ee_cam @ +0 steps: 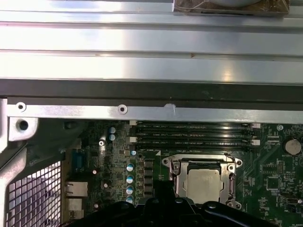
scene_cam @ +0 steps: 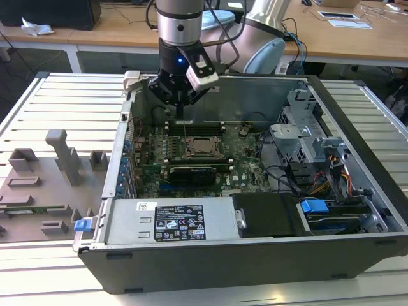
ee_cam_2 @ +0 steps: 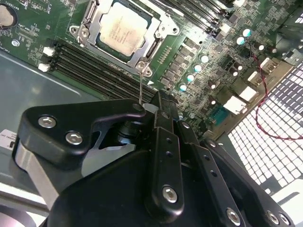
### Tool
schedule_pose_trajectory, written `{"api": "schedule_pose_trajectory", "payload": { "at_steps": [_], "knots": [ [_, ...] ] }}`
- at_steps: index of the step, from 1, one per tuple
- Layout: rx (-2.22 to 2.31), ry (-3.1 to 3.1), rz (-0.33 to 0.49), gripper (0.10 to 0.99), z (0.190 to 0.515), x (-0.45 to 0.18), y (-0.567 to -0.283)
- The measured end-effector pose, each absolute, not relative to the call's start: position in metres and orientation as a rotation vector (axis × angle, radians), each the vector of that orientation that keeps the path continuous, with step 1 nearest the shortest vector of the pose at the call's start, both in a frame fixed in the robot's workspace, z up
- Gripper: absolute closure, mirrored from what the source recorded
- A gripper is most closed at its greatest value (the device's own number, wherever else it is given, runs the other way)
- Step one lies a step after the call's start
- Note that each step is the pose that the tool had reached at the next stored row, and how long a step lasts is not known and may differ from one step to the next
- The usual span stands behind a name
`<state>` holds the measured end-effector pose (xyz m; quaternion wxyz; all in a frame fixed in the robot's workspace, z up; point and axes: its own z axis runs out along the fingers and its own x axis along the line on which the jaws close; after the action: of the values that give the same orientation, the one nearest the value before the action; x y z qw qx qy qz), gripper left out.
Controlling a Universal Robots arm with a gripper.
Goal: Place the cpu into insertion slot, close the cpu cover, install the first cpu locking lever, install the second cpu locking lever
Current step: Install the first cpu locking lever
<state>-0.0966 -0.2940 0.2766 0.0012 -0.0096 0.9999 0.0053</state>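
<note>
Silver-grey cpu [ee_cam_2: 122, 32] already sits flat in the socket on the motherboard [scene_cam: 248, 159], cpu cover [ee_cam_2: 156, 45] folded down around it so only the lid shows through the window. Gripper [scene_cam: 180, 95] hangs above the board's rear edge, near the memory slots [ee_cam_2: 94, 66]; jaws look together, holding nothing I can see.

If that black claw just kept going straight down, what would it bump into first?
Probably the memory slots beside the cpu, rather than the chip itself; the gripper hangs above the motherboard, though depth is hard to judge.
</note>
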Motion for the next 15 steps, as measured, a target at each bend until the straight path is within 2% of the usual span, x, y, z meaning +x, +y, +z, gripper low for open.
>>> {"api": "schedule_pose_trajectory", "payload": {
  "at_steps": [15],
  "knots": [
    [-0.030,3.139,0.017,0.980,0.266,-0.098,-0.281]
  ]
}}
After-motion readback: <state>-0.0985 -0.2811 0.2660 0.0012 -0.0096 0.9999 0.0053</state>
